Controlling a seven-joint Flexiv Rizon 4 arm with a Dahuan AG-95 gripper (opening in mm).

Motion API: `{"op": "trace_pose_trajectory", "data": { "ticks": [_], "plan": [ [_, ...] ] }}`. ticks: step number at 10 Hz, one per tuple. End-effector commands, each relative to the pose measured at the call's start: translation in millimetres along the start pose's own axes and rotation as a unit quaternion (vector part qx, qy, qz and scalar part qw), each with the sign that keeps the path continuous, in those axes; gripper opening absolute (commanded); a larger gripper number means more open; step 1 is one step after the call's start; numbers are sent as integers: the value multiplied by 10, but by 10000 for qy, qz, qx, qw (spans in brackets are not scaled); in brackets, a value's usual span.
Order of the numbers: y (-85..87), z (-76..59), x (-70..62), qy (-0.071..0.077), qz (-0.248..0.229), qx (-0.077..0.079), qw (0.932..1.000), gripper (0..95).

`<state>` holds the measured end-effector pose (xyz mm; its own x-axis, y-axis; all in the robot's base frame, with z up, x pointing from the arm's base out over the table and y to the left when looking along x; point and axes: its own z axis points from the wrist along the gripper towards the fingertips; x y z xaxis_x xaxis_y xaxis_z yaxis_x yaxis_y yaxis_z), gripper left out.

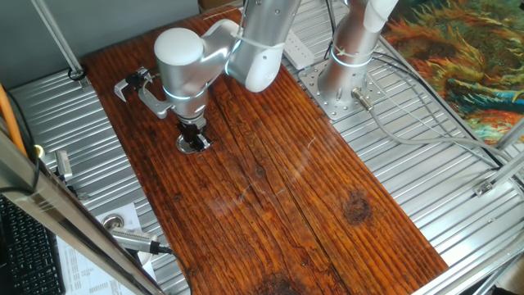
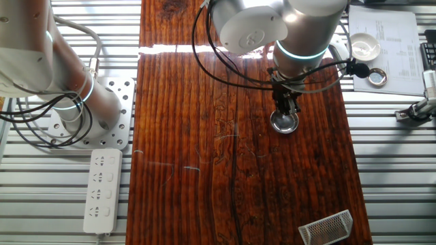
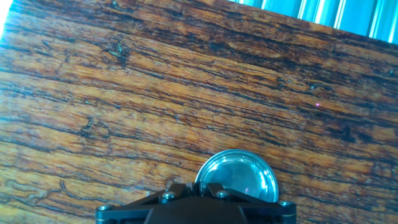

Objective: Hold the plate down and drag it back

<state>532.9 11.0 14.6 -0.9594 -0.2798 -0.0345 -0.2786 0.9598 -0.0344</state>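
Observation:
The plate (image 1: 194,145) is a small round metal disc lying flat on the dark wooden board (image 1: 278,188), near the board's left edge in one fixed view. From the other fixed view, the plate (image 2: 284,123) shows a shiny rim. My gripper (image 1: 193,131) points straight down with its fingers closed together and their tips on the plate's top. Seen from the other side, the gripper (image 2: 285,109) stands directly over the disc. Through the hand view the plate (image 3: 239,177) sits right beside the closed gripper (image 3: 193,186) at the bottom edge.
A bent silver bracket (image 1: 133,86) is fixed to my wrist, above the board. The arm's base (image 1: 344,90) stands on the ribbed metal table. A power strip (image 2: 102,187), a mesh holder (image 2: 327,228) and a white bowl (image 2: 363,45) sit around the board.

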Motion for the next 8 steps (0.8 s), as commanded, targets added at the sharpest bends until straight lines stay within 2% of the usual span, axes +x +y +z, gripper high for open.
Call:
{"op": "trace_pose_trajectory", "data": {
  "ticks": [1,5,7,8],
  "plan": [
    [11,3,-5,-15,29,-40,10000,0],
    [13,2,-8,1,77,-8,10000,0],
    [13,2,-8,62,80,160,9998,0],
    [13,2,-8,70,50,190,9998,0]
  ]
}}
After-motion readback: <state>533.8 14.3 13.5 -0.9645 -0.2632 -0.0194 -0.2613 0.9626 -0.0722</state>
